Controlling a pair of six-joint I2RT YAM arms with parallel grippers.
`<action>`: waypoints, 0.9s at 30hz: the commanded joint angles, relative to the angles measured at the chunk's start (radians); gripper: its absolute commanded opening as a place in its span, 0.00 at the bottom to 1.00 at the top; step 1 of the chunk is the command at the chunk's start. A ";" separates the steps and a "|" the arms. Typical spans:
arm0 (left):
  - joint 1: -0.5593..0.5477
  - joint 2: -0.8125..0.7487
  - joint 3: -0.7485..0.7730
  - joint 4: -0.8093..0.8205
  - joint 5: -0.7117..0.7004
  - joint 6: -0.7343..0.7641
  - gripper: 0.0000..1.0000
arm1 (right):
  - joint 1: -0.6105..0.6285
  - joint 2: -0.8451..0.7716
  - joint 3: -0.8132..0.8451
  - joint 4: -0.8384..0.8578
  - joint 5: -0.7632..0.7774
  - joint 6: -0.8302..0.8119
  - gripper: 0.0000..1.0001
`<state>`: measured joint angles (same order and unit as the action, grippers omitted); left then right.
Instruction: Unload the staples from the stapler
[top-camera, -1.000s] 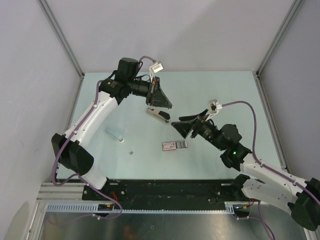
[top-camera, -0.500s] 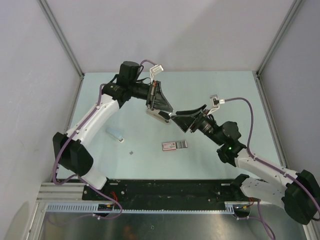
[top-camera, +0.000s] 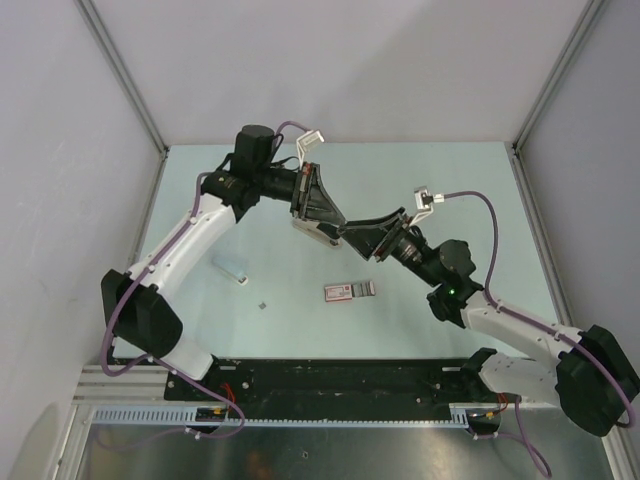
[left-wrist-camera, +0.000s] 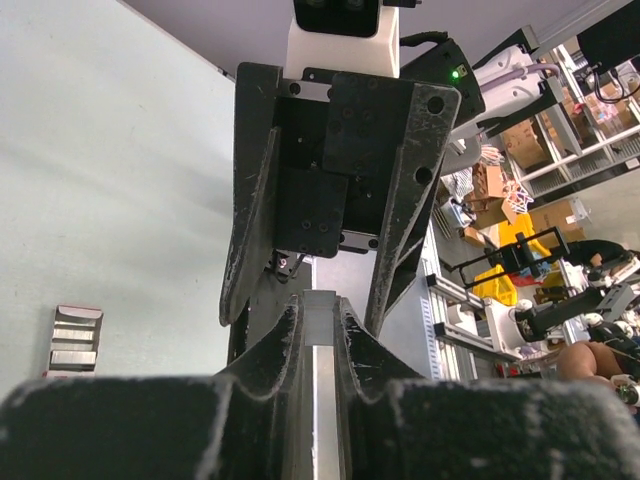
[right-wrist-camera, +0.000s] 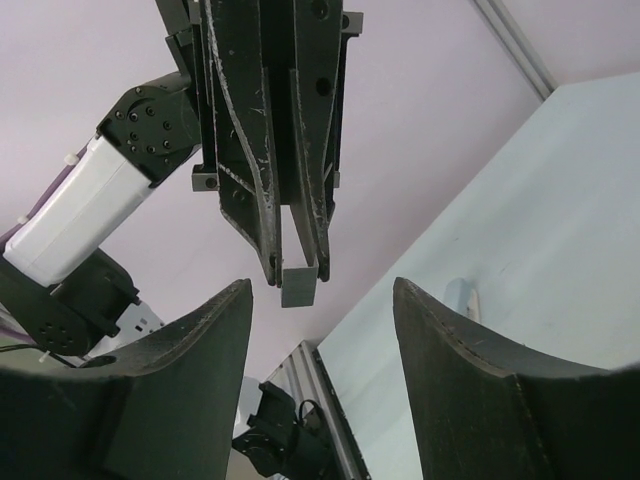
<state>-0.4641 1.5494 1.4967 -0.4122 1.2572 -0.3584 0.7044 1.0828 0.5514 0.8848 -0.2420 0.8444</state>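
Note:
A small, flat item, pink-red and grey with stripes, lies on the table in front of both grippers; it also shows in the left wrist view (left-wrist-camera: 76, 338). My left gripper (top-camera: 335, 226) is held above the table, shut on a pale grey-white elongated piece (top-camera: 316, 231). The piece sits between its fingertips in the left wrist view (left-wrist-camera: 320, 325). My right gripper (top-camera: 358, 242) is open and empty, facing the left gripper tip to tip. In the right wrist view the piece's grey end (right-wrist-camera: 298, 285) hangs just beyond my open fingers (right-wrist-camera: 215, 340).
A thin pale grey-blue bar (top-camera: 230, 270) lies on the table at the left, also in the right wrist view (right-wrist-camera: 465, 297). A tiny dark speck (top-camera: 262, 305) lies near the front edge. Grey walls enclose the table on three sides.
My right gripper has moved up and to the left, closing in on the left gripper's tips. My left gripper has shifted slightly with the piece still held. The striped item has not moved.

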 joint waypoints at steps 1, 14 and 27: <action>0.002 -0.044 -0.013 0.057 0.015 -0.033 0.12 | 0.004 0.019 0.048 0.080 -0.013 0.028 0.61; 0.002 -0.055 -0.056 0.096 -0.008 -0.053 0.12 | 0.019 0.053 0.056 0.135 -0.002 0.061 0.40; 0.008 -0.064 -0.065 0.118 -0.006 -0.069 0.13 | 0.044 0.080 0.056 0.144 -0.011 0.070 0.40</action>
<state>-0.4595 1.5242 1.4345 -0.3378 1.2430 -0.4118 0.7269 1.1538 0.5632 0.9852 -0.2409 0.9134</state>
